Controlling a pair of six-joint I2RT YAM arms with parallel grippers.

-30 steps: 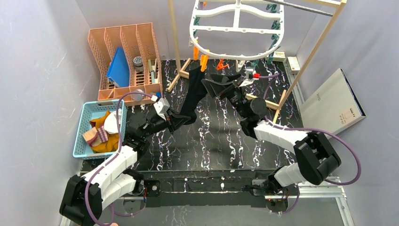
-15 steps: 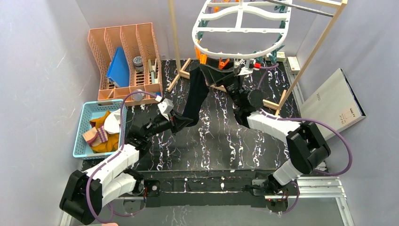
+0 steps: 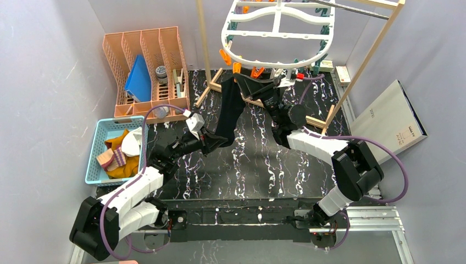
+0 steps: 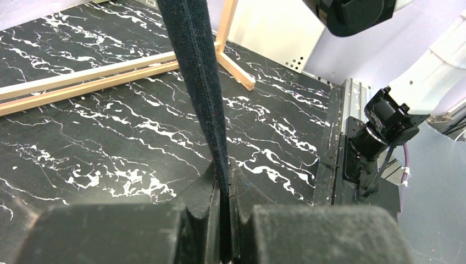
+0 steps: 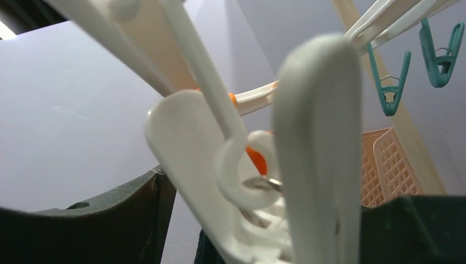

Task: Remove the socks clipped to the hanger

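One sock visible on the hanger (image 3: 253,35): the black sock (image 3: 228,107). It hangs from the near rim at 12 o'clock and runs down toward 7 o'clock into the left gripper (image 3: 217,142). Left gripper is clamped tight on the sock's lower end. Left wrist view shows the fabric pinched between the pads and stretched straight, clear of the counter (image 3: 253,159).

Change over the last second: right gripper (image 3: 275,80) has climbed from below the rim up to it, toward 12. Its jaws have come in from wide to roughly half. Hanger swung a bit while that happened.

Right wrist view now has a white clip (image 5: 247,181) between the fingers, with an orange clip (image 5: 255,160) behind it. Can't tell whether the pads touch the white clip yet, or whether it's the one holding the sock.

My read: this is the release step, where right squeezes the clip and left pulls the sock down and away. Not released yet; the sock's top is up at the rim. Other socks (image 3: 118,157) sit in the teal basket (image 3: 91,157) at 9 o'clock, so this looks like the last one or close to it.

Risk: the hanger swings freely, so the clip could slip out of the jaws.
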